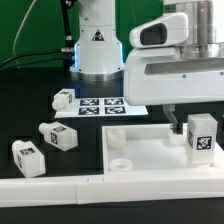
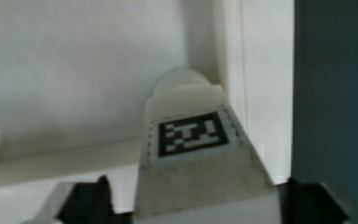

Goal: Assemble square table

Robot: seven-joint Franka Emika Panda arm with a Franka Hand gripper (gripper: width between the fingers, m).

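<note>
One square white tabletop point(image 1: 150, 152), with round corner holes point(image 1: 118, 158) that show plainly.

Four stubby white legs: three lie loose on the surface point(image 1: 30, 105), at point(image 1: 63, 100), point(image 1: 58, 135) and point(image 1: 28, 152), and one stands at the tabletop point(image 1: 201, 136). The wrist view shows only one of them point(image 2: 194, 140), bearing one square tag point(image 2: 195, 133).

One marker board point(image 1: 100, 105); it has four printed tags.

One long white straight rail point(image 1: 60, 186).

One arm point(image 1: 97, 45) with one tool point(image 2: 195, 200), which has two fingers, at point(image 2: 91, 198) and point(image 2: 302, 198).
</note>
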